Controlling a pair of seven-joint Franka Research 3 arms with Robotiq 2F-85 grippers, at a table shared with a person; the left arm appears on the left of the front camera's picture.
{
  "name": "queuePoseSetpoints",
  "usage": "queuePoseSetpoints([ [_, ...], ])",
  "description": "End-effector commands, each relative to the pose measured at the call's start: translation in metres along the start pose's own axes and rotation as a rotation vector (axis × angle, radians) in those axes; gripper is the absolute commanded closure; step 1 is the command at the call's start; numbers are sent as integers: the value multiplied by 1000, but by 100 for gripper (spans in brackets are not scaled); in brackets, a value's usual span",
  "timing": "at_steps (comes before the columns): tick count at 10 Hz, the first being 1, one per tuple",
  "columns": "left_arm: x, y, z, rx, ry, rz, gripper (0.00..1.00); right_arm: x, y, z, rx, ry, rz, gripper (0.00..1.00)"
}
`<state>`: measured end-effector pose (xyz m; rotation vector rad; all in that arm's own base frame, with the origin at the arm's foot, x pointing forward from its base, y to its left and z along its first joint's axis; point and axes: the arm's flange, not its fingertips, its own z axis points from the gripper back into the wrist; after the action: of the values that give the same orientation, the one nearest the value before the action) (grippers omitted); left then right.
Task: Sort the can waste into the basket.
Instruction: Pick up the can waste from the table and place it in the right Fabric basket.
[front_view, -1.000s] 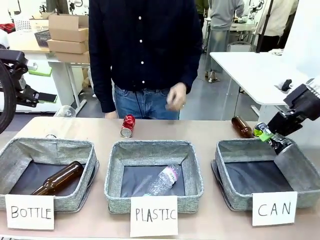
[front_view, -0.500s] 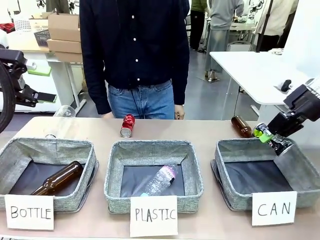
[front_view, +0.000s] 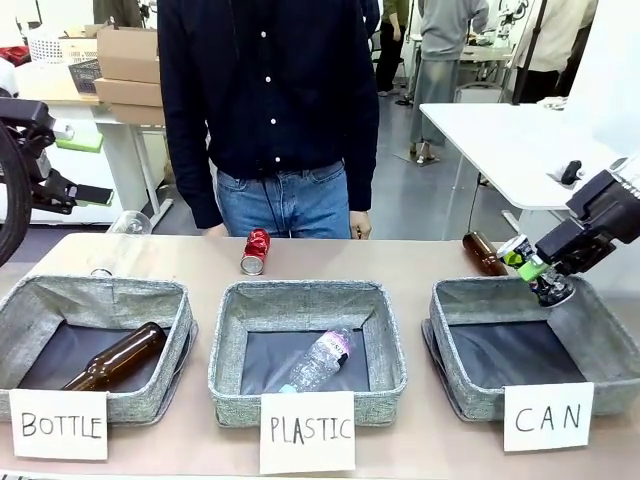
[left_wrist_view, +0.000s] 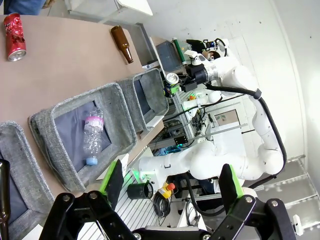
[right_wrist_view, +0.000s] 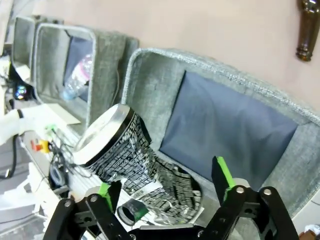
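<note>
Since half a second ago my right gripper (front_view: 533, 268) has edged up and toward the middle, and the dark blue can (front_view: 550, 288) at its fingers has tipped to a new angle. From the front, that can hangs over the far right corner of the CAN basket (front_view: 452, 335), above the rim. The red can (front_view: 256, 250) lies on the table (front_view: 400, 255) beyond the PLASTIC basket (front_view: 225, 350), just in front of the person (front_view: 270, 100). On my left wrist camera the left gripper (left_wrist_view: 171, 182) stands wide open with nothing in it, off the table's near side. Farther off I see the red can (left_wrist_view: 14, 30) on bare table and the right arm's gripper with the dark can (left_wrist_view: 172, 78) over the CAN basket (left_wrist_view: 152, 95). On the right wrist camera the jaws are spread wide. The dark blue can (right_wrist_view: 130, 155) sits between them, silver end up, leaning toward one finger, with a small gap to the other green pad (right_wrist_view: 222, 172). I cannot tell whether any grip remains. Below it lies the grey wall and dark bottom of the CAN basket (right_wrist_view: 165, 75).
</note>
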<state>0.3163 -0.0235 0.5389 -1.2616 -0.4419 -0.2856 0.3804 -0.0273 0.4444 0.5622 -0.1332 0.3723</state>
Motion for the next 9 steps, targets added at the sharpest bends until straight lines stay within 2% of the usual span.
queuePoseSetpoints([
  [1, 1, 1, -2, -19, -8, -22, 0, -3, -3, -2, -50, 27, 22, 0],
  [3, 1, 1, -2, -19, -8, -22, 0, 4, -6, -16, -135, 68, -100, 0],
  [4, 1, 1, -2, -19, -8, -22, 0, 5, -6, -23, -151, 99, -75, 0],
  [5, 1, 1, -2, -19, -8, -22, 0, 8, -11, -31, -294, 123, -212, 0],
  [6, 1, 1, -2, -19, -8, -22, 0, 7, -9, -36, -295, 160, -188, 0],
  [7, 1, 1, -2, -19, -8, -22, 0, 10, -16, -43, -508, 191, -403, 0],
  [8, 1, 1, -2, -19, -8, -22, 0, 11, -14, -45, -397, 198, -289, 0],
  [9, 1, 1, -2, -19, -8, -22, 0, 12, -15, -44, -391, 174, -305, 0],
])
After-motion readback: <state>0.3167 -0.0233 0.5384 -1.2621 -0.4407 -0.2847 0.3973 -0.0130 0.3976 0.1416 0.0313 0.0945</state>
